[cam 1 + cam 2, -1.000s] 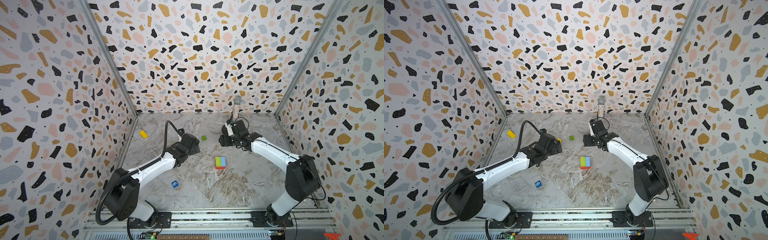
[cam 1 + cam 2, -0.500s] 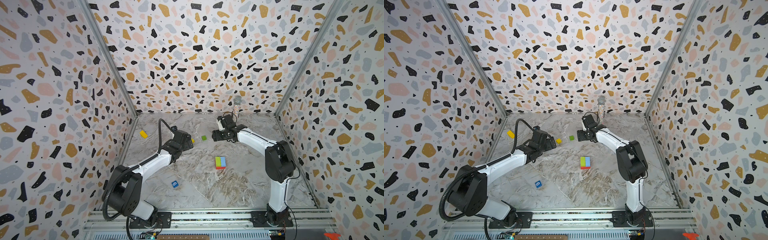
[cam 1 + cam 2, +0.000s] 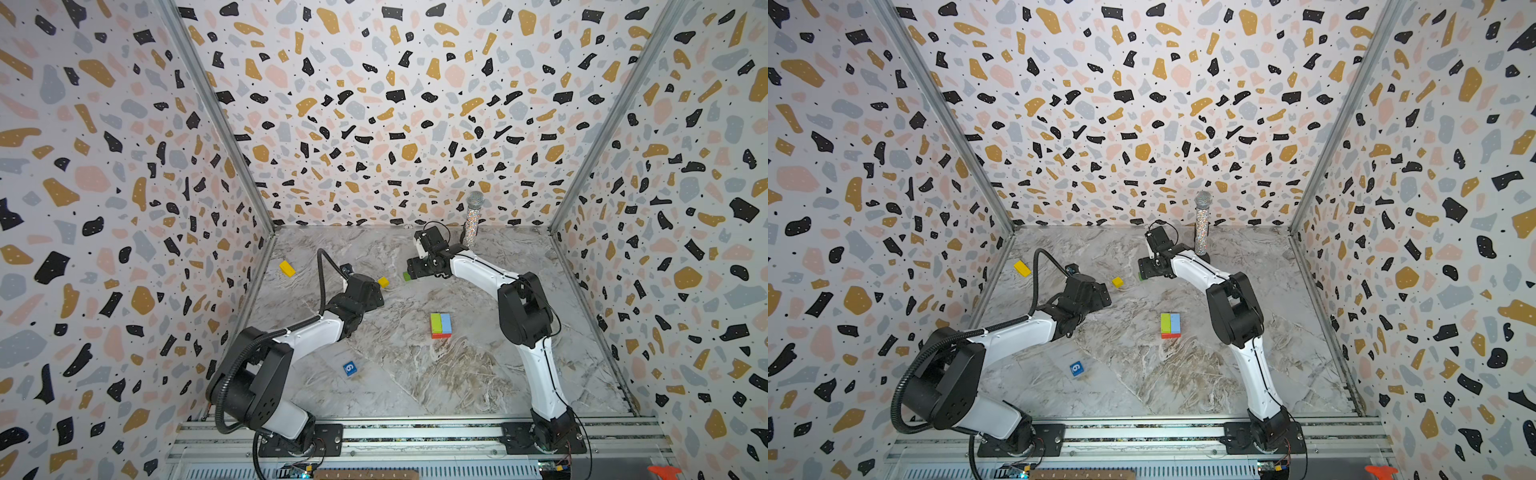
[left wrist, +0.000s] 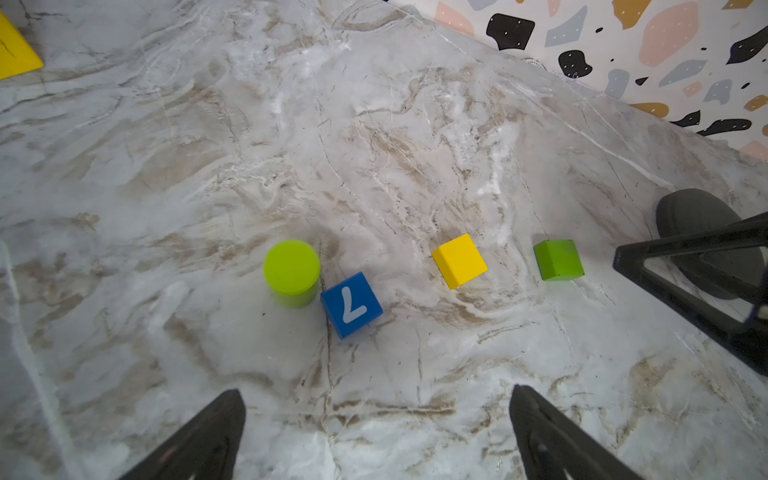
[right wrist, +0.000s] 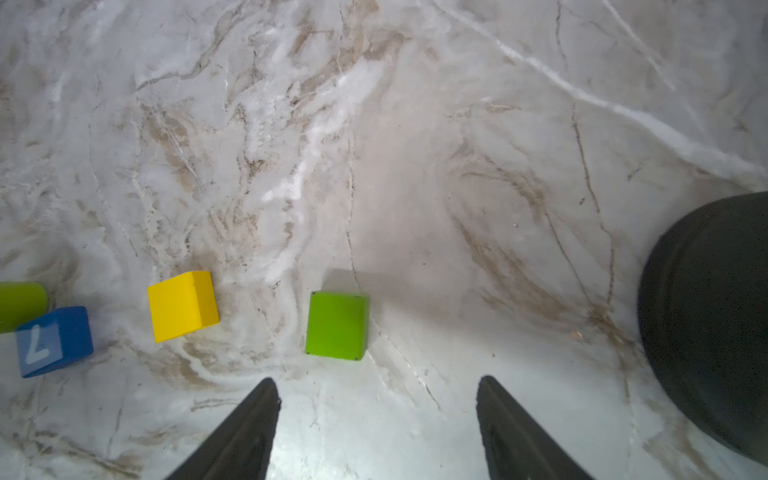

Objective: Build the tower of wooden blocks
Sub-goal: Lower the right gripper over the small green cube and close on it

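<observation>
Two painted wooden bricks, lime green and light blue, top a red layer mid-frame: the tower point(image 3: 440, 325), barely begun. Left fingers point(image 4: 208, 436) wide open, right fingers point(image 5: 245, 432) partly open by a green cube point(image 5: 337, 325); both empty. Loose yellow cube point(image 4: 459, 259), lime cylinder point(image 4: 291, 272) and blue numbered cube point(image 4: 351, 305) wait; glittery microphone point(image 3: 472, 224) stands close behind the right arm.

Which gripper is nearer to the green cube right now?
Right. The right gripper hovers just short of the green cube; the left gripper is farther off, closer to the yellow cube.
</observation>
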{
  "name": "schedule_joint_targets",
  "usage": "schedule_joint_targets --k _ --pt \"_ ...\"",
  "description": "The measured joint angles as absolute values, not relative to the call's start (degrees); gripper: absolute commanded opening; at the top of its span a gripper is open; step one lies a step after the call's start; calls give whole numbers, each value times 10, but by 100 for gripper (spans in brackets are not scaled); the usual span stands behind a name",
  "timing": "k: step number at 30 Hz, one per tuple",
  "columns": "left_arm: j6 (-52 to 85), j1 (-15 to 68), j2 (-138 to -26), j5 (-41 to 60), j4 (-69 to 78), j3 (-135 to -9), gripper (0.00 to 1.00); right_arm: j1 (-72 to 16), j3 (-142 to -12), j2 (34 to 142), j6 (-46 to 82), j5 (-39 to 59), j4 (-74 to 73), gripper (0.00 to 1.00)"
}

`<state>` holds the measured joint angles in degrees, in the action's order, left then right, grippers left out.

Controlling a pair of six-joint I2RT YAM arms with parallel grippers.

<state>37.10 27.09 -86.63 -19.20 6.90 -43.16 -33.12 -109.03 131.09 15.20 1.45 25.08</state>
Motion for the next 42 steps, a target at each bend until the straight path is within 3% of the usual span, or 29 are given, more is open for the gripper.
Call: schedule_joint_targets --k 13,33,42 --pt "373 271 -866 -185 90 -427 100 -334 -1154 1374 149 21 268 63" --pt "373 271 -866 -184 90 -427 100 -349 -1187 1392 148 23 281 62" --pt "373 271 -866 -183 90 -427 100 -352 -1198 1413 146 23 292 55"
